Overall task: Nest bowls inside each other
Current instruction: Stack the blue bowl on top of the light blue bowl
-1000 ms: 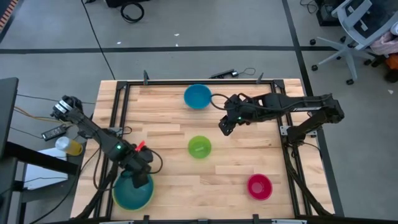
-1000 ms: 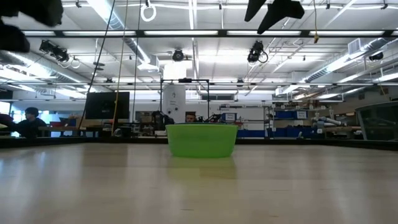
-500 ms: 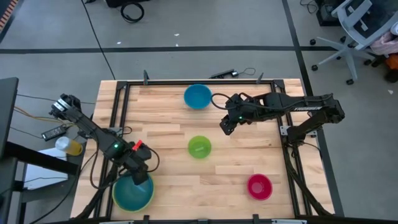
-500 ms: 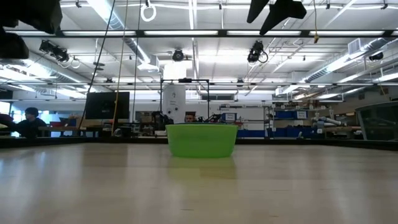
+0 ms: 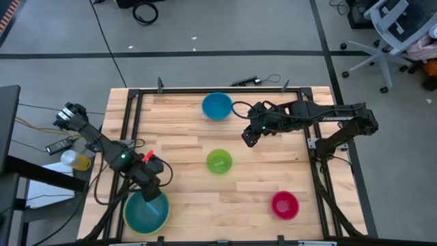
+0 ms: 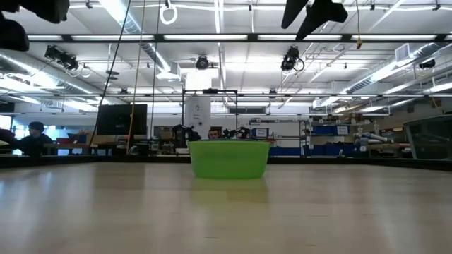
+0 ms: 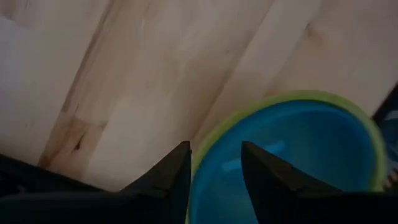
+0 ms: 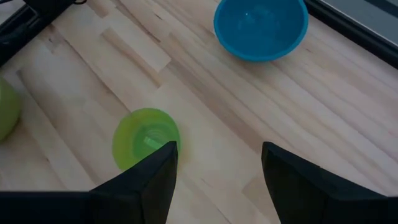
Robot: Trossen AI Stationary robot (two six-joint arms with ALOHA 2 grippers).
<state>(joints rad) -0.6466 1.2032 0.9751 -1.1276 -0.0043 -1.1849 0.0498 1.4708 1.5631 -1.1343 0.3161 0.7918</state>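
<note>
At the near left corner a translucent light blue bowl [image 5: 145, 213] sits nested in the large yellow-green bowl [image 7: 298, 95]. My left gripper [image 7: 214, 149] hangs open just above their far rim, one finger outside it and one over the blue inside [image 7: 311, 155], touching nothing that I can see. The solid blue bowl [image 5: 217, 106] stands at the far edge, the small green bowl [image 5: 219, 162] mid-table, and the red bowl [image 5: 285, 204] near right. My right gripper [image 5: 245, 140] hovers open to the right of the blue and green bowls.
Black frame rails [image 5: 130, 123] run around the wooden table top. A yellow object [image 5: 76, 161] and cables lie off the table's left side. Bare wood [image 5: 287, 160] stretches between the green bowl and the right rail.
My left gripper has risen a little from the nested bowls and drifted toward the far edge. The bowls stay where they were.
</note>
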